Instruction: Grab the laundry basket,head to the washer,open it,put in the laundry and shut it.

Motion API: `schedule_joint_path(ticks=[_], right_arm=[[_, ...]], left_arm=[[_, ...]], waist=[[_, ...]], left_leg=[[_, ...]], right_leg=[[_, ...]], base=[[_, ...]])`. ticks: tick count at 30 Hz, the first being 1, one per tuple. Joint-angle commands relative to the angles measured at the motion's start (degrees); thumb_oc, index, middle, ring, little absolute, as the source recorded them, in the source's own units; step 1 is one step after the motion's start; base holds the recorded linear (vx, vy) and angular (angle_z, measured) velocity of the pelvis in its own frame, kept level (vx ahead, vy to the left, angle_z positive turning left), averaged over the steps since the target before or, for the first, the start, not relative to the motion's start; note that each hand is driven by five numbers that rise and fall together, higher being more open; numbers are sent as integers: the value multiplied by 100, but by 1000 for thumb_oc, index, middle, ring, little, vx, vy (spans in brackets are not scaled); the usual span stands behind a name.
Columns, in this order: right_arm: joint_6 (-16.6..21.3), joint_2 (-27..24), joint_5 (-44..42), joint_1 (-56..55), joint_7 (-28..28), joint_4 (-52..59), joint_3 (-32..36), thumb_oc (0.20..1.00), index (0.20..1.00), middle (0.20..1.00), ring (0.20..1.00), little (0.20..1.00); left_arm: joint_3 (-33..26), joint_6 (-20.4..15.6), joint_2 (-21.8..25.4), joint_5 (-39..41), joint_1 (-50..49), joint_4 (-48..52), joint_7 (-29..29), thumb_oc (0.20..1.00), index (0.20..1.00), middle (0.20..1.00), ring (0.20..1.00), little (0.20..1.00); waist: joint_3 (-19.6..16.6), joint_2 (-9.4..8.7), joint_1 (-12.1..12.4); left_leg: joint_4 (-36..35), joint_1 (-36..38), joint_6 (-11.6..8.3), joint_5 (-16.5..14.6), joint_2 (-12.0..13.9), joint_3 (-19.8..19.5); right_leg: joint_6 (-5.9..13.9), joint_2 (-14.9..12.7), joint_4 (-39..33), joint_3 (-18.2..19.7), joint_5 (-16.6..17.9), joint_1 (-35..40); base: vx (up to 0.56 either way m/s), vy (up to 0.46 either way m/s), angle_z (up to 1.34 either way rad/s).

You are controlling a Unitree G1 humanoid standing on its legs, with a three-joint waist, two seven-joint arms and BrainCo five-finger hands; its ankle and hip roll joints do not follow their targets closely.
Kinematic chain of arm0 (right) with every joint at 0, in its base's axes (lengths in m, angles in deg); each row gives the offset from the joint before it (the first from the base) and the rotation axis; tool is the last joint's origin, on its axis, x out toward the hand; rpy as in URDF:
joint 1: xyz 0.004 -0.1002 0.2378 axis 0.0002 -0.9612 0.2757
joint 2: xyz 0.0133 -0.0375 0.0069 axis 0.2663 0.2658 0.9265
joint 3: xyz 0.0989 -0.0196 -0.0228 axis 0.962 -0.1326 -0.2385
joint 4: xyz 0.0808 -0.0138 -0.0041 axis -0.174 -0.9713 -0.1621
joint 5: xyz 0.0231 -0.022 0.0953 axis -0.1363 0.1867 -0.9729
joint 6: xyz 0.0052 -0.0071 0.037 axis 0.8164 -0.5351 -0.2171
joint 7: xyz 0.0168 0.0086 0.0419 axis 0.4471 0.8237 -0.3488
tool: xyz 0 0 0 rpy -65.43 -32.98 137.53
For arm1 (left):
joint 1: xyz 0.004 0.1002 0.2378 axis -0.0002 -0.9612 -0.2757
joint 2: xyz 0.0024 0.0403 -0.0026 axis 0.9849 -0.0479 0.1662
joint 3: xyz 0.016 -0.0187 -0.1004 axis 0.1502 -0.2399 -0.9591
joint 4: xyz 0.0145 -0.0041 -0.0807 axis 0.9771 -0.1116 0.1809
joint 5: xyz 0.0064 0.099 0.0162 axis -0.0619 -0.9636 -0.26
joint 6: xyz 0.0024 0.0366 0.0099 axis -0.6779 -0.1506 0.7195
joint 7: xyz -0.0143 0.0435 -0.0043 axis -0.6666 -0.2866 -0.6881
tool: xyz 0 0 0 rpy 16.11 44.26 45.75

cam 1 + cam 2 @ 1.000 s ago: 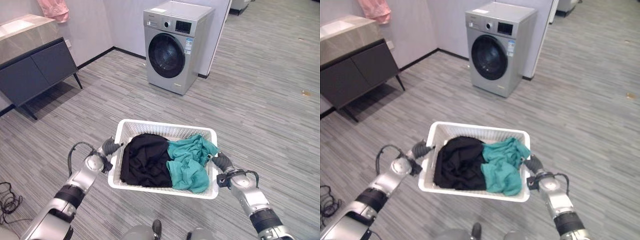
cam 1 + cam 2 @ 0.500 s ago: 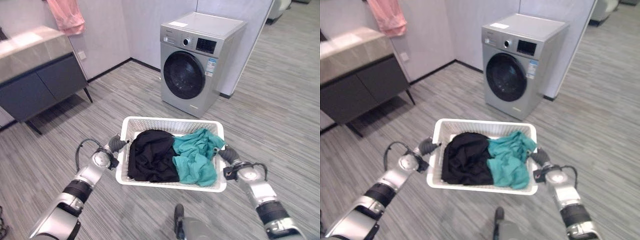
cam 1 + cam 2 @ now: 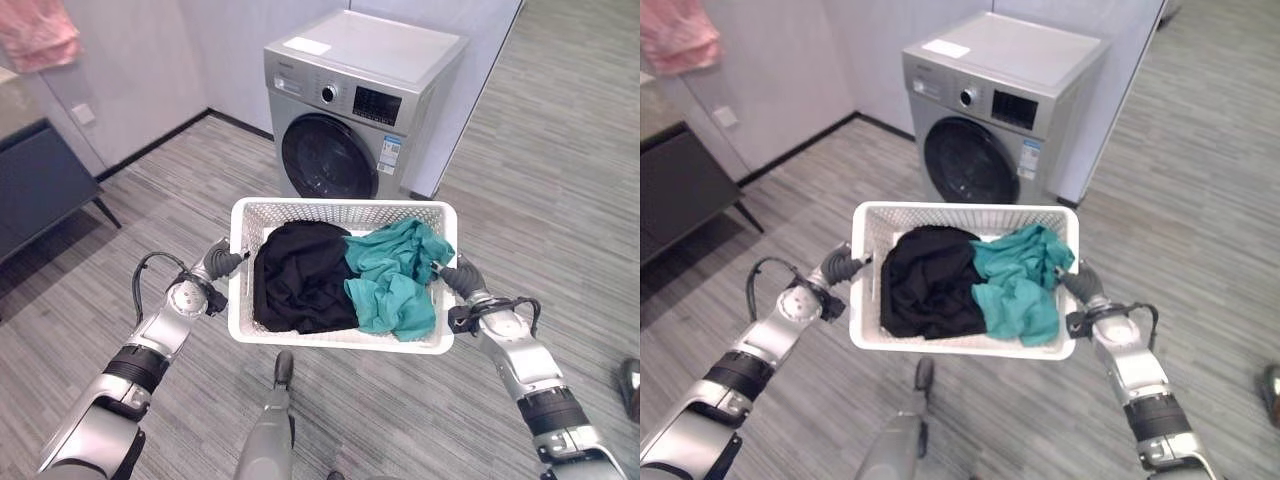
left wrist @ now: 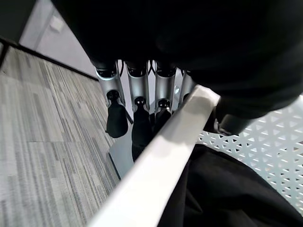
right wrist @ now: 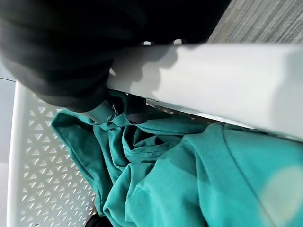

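Observation:
A white perforated laundry basket [image 3: 340,205] hangs between my two hands, level, above the grey plank floor. A black garment [image 3: 295,278] fills its left half and a teal garment [image 3: 395,275] its right half. My left hand [image 3: 222,262] grips the left rim; in the left wrist view its fingers [image 4: 137,125] curl under the rim [image 4: 161,156]. On the other side my right hand [image 3: 458,277] is clamped over the rim [image 5: 213,80], with teal cloth [image 5: 180,179] just past it. The silver front-loading washer [image 3: 360,100] stands directly beyond the basket, its round dark door [image 3: 322,158] closed.
A dark low cabinet [image 3: 40,180] on thin legs stands at the left against the wall, with a pink cloth [image 3: 40,35] hanging above it. Open floor lies to the right of the washer. A small dark thing [image 3: 630,385] lies at the right edge.
The camera has come closer to the washer, which now stands just past the basket's far rim. The cabinet has slid towards the left edge. Both hands keep the same hold.

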Motion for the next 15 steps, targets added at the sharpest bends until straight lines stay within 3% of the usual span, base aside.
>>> schedule_joint_path(ticks=[1, 3, 5, 6, 8, 10, 11, 13, 14, 15], right_arm=[[721, -266, 165, 339, 118, 390, 414, 200, 200, 200, 200, 200], [670, -191, 183, 330, 35, 312, 336, 200, 200, 200, 200, 200], [663, -102, 178, 314, 3, 287, 282, 200, 200, 200, 200, 200], [660, -62, 198, 303, -15, 280, 270, 200, 200, 200, 200, 200], [676, -7, 230, 314, -16, 261, 253, 200, 200, 200, 200, 200], [679, 27, 305, 433, 4, 238, 172, 200, 200, 200, 200, 200], [672, 47, 338, 502, -3, 218, 162, 200, 200, 200, 200, 200], [644, 77, 405, 632, -26, 163, 71, 200, 200, 200, 200, 200], [652, 102, 449, 709, -31, 139, 28, 200, 200, 200, 200, 200], [656, 104, 451, 722, -30, 128, 21, 200, 200, 200, 200, 200]], left_arm=[[-498, -220, 329, 340, 567, 130, -465, 200, 200, 200, 200, 200], [-555, -273, 409, 411, 444, 139, -457, 200, 200, 200, 200, 200], [-494, -314, 518, 445, 461, 86, -464, 200, 200, 200, 200, 200], [-471, -325, 582, 446, 463, 96, -468, 200, 200, 200, 200, 200], [-371, -329, 682, 469, 561, 49, -482, 200, 200, 200, 200, 200], [-333, -312, 777, 467, 648, 66, -510, 200, 200, 200, 200, 200], [-352, -290, 843, 451, 654, 104, -529, 200, 200, 200, 200, 200], [-357, -252, 952, 402, 711, 141, -552, 200, 200, 200, 200, 200], [-361, -232, 997, 369, 738, 151, -549, 200, 200, 200, 200, 200], [-368, -229, 1001, 368, 737, 153, -548, 200, 200, 200, 200, 200]], waist=[[-260, 114, 249], [-478, 208, 313], [-623, 136, 393], [-688, 92, 414], [-784, 19, 417], [-776, 60, 364], [-776, 171, 357], [-686, 228, 297], [-682, 278, 308], [-668, 261, 296]], left_leg=[[-92, 344, -264, 863, 442, -213], [206, 530, -219, 938, 499, -45], [577, 529, -107, 893, 322, 45], [669, 589, -29, 820, 214, 95], [811, 755, 170, 603, -4, 225], [783, 1074, 375, 395, -132, 277], [740, 1234, 473, 319, -102, 293], [585, 1654, 616, 163, -163, 344], [536, 1826, 656, 72, -141, 405], [526, 1839, 657, 68, -159, 402]], right_leg=[[515, -188, 803, -111, -219, -717], [631, -357, 934, 21, -417, -512], [791, -602, 1195, 113, -252, -483], [892, -707, 1404, 125, -51, -531], [1127, -922, 2340, 230, 750, -823], [1300, -1029, 3345, 238, 1323, -1218], [1325, -1038, 3827, 136, 1553, -1447], [1311, -1276, 4616, -151, 1497, -1905], [1290, -1453, 4715, -429, 1483, -2102], [1288, -1475, 4746, -434, 1455, -2102]], base=[[350, 267, -106], [434, 355, -82], [399, 332, -49], [412, 339, -45], [334, 333, -18], [262, 328, -7], [265, 336, -22], [238, 285, -15], [178, 175, -23], [197, 158, -26]])
